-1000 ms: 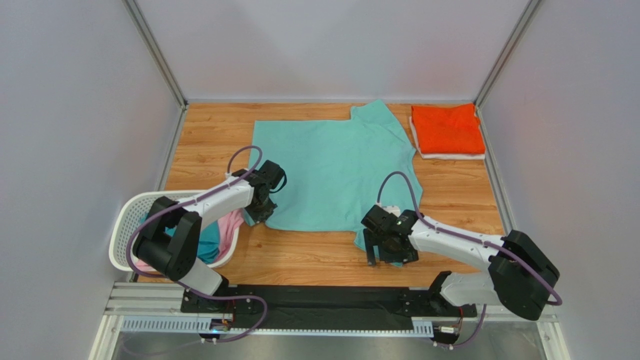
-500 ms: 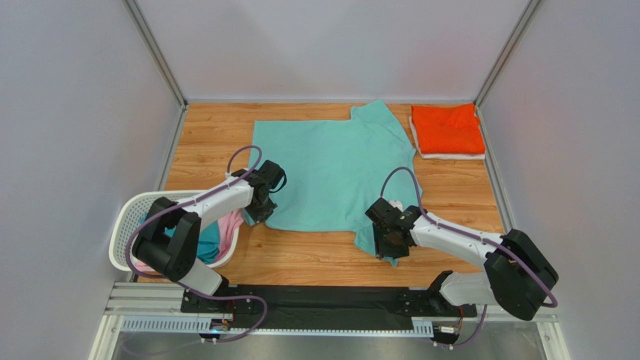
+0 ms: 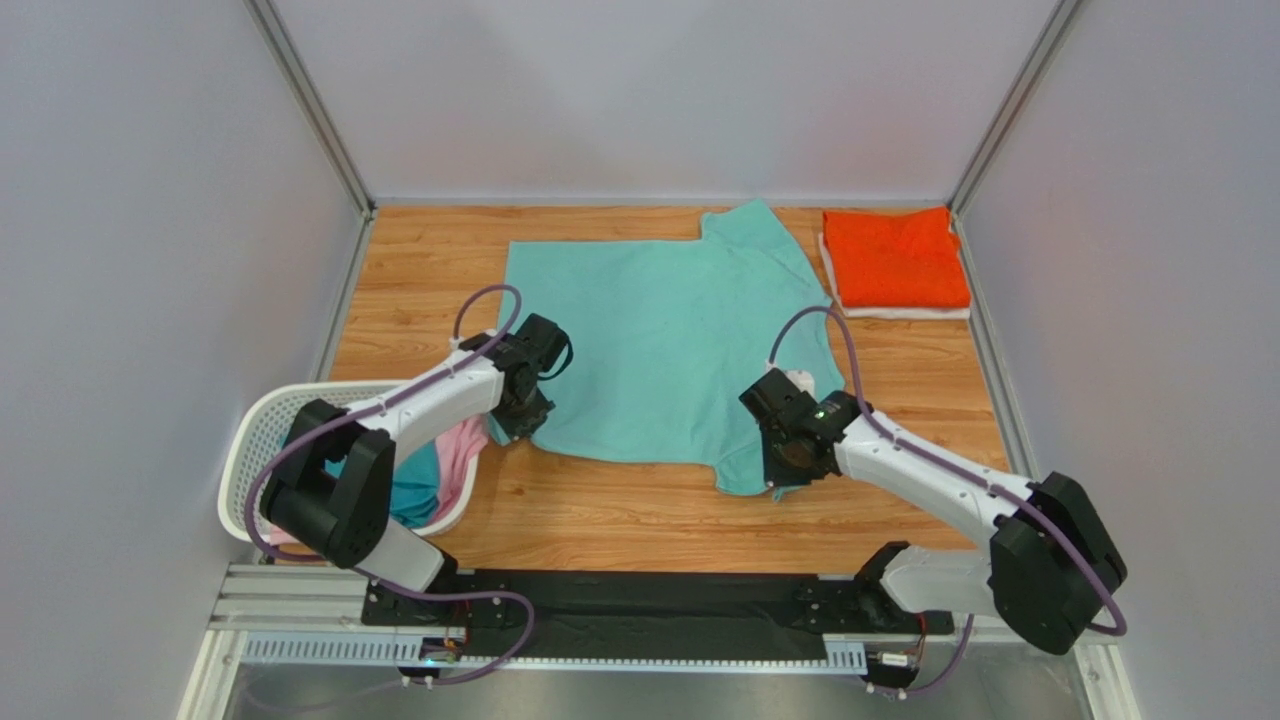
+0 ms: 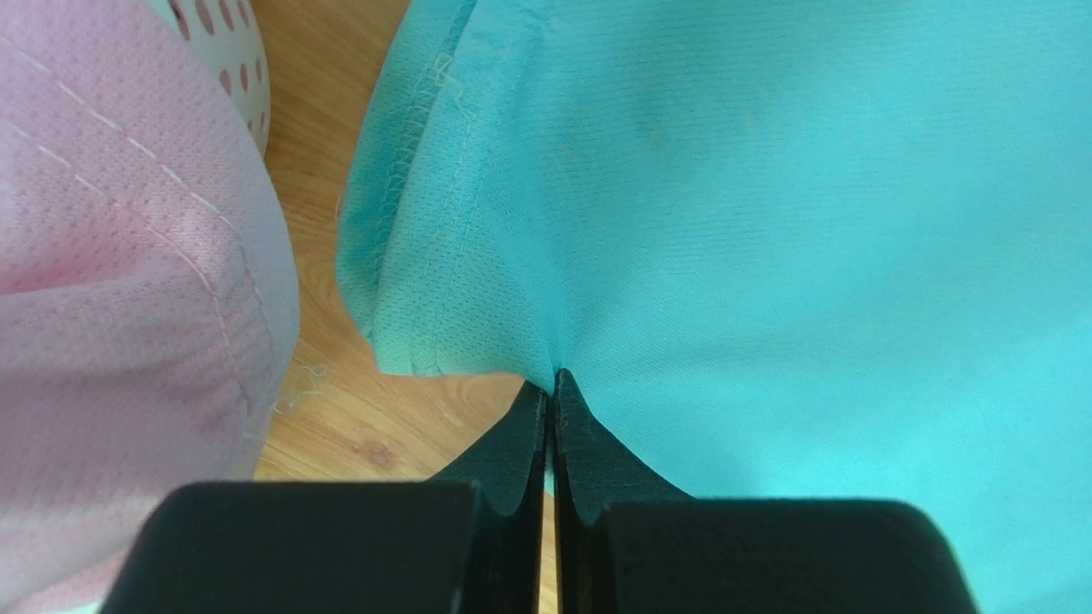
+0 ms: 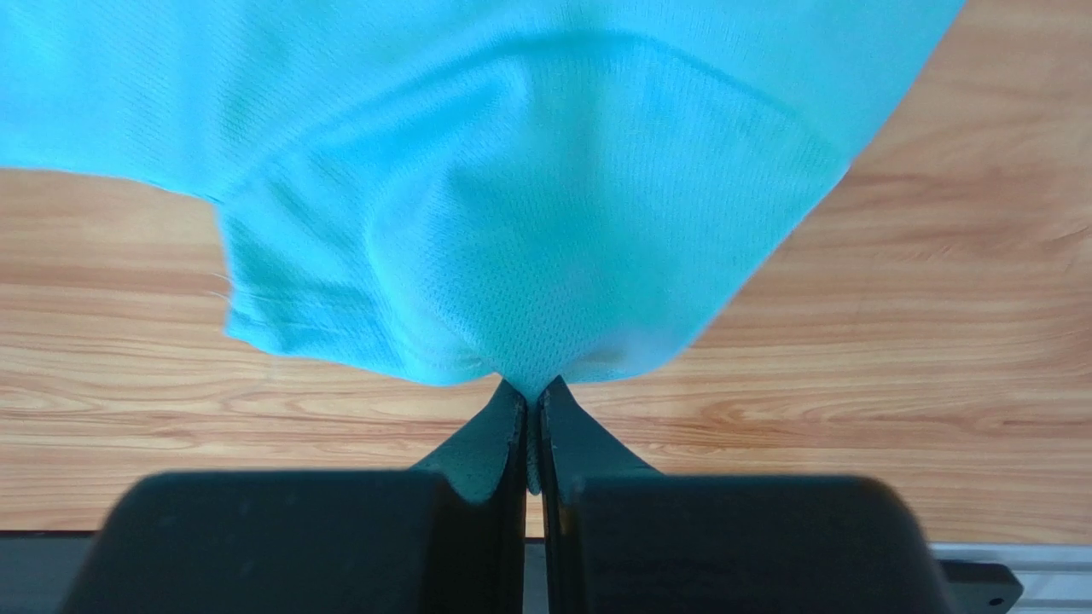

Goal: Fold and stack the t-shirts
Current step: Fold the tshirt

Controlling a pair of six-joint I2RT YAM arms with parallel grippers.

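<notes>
A mint-teal t-shirt (image 3: 661, 338) lies spread on the wooden table. My left gripper (image 3: 519, 425) is shut on the shirt's near left hem corner (image 4: 513, 320). On the near right, my right gripper (image 3: 787, 462) is shut on the shirt's sleeve edge (image 5: 513, 294), with cloth pinched between the jaws. A folded bright orange t-shirt (image 3: 896, 258) rests on a folded white one (image 3: 902, 311) at the back right. A pink t-shirt (image 3: 463, 446) and a darker teal-blue one (image 3: 412, 477) lie in the basket; the pink cloth (image 4: 115, 307) fills the left of the left wrist view.
A white plastic laundry basket (image 3: 271, 435) stands at the near left, close beside the left arm. Grey walls enclose the table on three sides. Bare wood (image 3: 631, 518) runs along the near edge.
My right gripper closed on the near right sleeve and moved it forward and up. The left gripper kept its hold and place.
</notes>
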